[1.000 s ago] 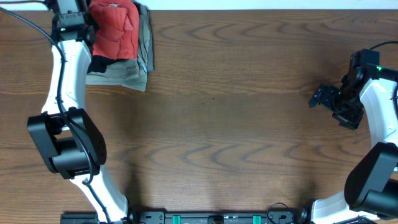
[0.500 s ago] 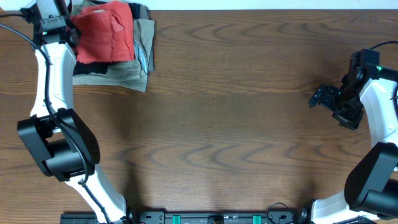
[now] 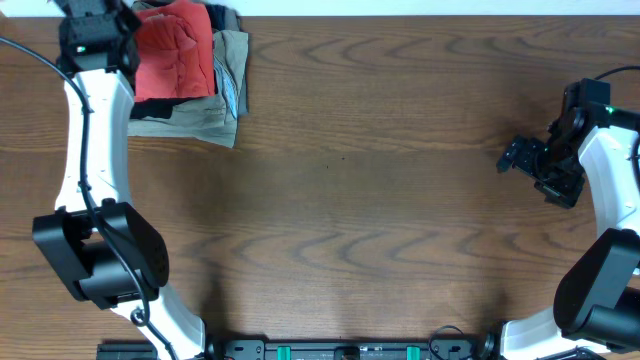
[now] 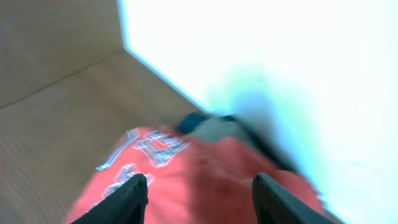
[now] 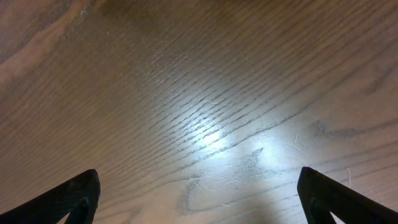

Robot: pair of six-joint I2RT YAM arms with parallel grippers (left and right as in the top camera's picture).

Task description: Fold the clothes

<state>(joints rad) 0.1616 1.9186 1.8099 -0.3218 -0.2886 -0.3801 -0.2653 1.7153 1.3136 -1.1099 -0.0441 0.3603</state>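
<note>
red t-shirt lies folded atop black garment and khaki trousers, far-left table corner. left gripper open above shirt. right gripper wide open over table.

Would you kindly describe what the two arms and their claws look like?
The left arm and right arm have white links with bulky black joints. A thin black cable runs beside the left arm. The left claw and right claw are black and tapered.
</note>
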